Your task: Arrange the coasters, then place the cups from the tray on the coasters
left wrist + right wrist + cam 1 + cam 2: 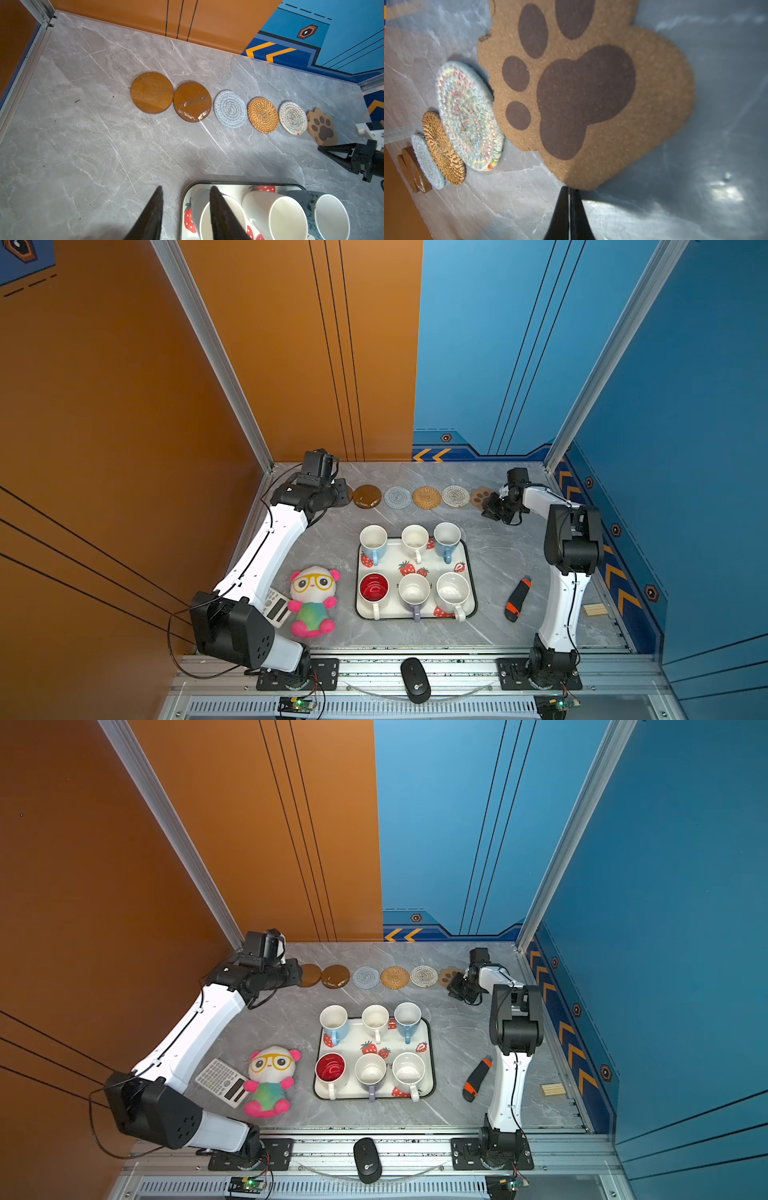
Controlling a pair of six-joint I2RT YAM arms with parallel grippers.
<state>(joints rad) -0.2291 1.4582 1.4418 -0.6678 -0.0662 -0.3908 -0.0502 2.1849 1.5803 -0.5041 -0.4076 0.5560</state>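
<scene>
Six coasters lie in a row along the back of the table: two brown discs (309, 975) (367, 496), a grey round (397, 497), a tan round (427, 497), a whitish round (455, 495) and a paw-print coaster (591, 93). The strawberry tray (475, 605) holds six upright cups, among them a light blue cup (373, 541) and a red-inside cup (374, 589). My left gripper (186, 189) hangs open and empty, high above the tray's back left corner. My right gripper (568, 188) is shut on nothing, its tips at the paw-print coaster's near edge.
A plush panda (312, 601) and a calculator (277, 608) lie left of the tray. A black and orange knife (517, 599) lies to its right. A wooden block (595, 610) sits by the right wall. A black mouse (415, 684) rests on the front rail.
</scene>
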